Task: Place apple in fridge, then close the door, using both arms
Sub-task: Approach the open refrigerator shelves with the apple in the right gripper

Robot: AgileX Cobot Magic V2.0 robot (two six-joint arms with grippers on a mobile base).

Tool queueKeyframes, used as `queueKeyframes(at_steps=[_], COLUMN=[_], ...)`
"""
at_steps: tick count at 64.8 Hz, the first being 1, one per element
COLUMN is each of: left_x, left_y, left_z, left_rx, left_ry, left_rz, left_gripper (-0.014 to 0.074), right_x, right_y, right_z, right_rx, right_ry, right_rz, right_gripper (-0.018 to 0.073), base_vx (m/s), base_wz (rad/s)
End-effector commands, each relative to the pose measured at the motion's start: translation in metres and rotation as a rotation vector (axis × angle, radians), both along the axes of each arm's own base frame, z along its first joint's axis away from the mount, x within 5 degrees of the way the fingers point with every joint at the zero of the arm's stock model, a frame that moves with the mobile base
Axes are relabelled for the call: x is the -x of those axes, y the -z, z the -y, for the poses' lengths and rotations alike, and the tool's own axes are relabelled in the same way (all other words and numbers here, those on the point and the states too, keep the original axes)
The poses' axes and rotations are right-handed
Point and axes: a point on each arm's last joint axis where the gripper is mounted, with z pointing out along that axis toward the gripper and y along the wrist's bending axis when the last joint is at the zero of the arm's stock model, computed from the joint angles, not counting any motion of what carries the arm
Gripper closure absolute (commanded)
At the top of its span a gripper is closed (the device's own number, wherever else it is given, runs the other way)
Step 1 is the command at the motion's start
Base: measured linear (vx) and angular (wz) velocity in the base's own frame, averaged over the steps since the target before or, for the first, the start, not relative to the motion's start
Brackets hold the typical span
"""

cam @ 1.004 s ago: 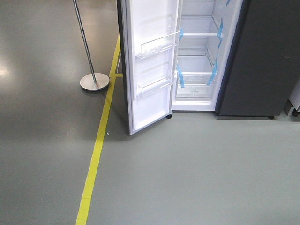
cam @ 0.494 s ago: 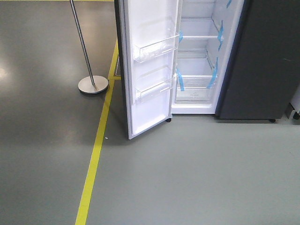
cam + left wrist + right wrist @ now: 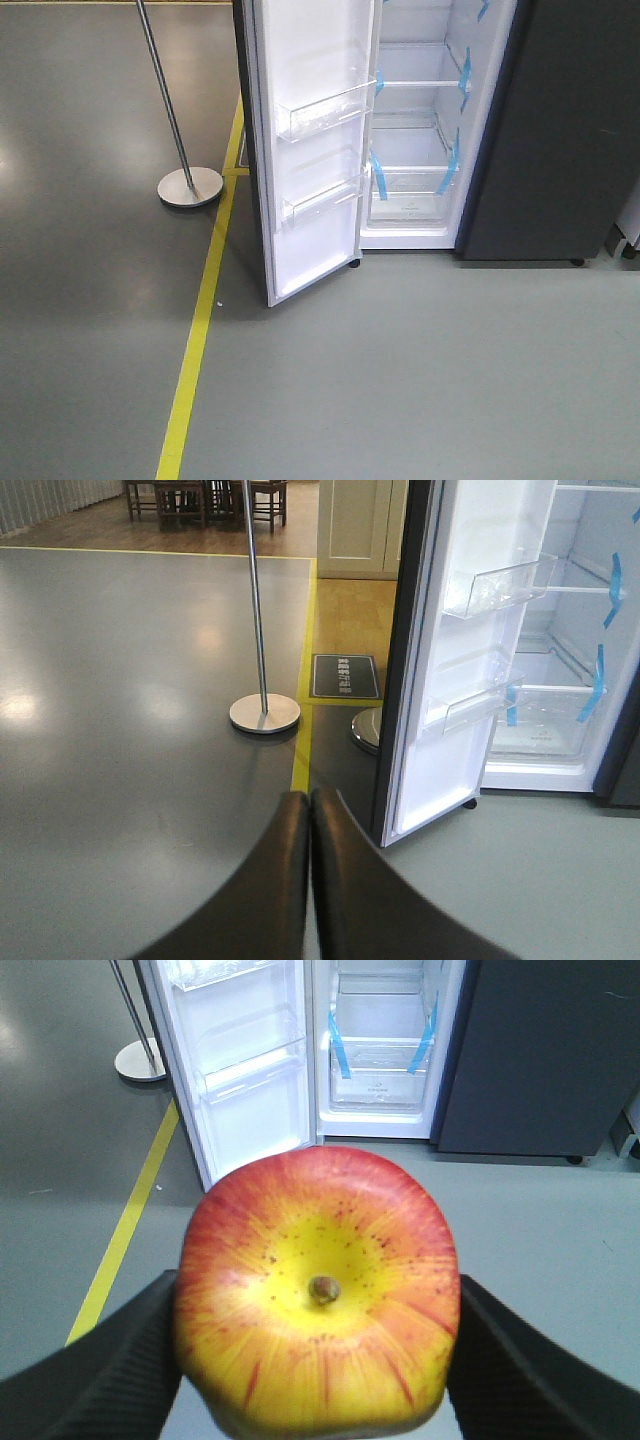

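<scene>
Glossy, speckled, round red-yellow apple (image 3: pixel 318 1290)

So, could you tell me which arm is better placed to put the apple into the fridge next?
Right. The right gripper is clamped on the apple and faces the open fridge. The left gripper is shut and empty, pointing near the door, so it likely suits closing afterwards.
</scene>
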Motion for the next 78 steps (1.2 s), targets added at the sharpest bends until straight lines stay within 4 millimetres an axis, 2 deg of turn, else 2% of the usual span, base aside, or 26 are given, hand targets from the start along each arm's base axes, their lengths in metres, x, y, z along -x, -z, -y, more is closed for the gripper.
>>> queueKeyframes(at_steps=[1,78], left_x=[-0.0010,-0.0010], left_y=[-0.0005,-0.0005], left_z=[0.0020,0.0020], left_rx=[0.008,0.008], left_ry=[0.024,0.024], left_rz=[0.069,0.069], left_gripper=[0.0602,0.0602], right_x=[-0.0027,-0.0027], right_y=[-0.0141,-0.0140], right_z=[0.0011,0.0010], right_rx=[-0.003,-0.003], right_ry=[0.017,0.016], right_rz=[0.095,0.094], right_gripper=[0.0435,0.0435], base_vx=[0.08,0.07], base_wz=[-0.04,-0.04])
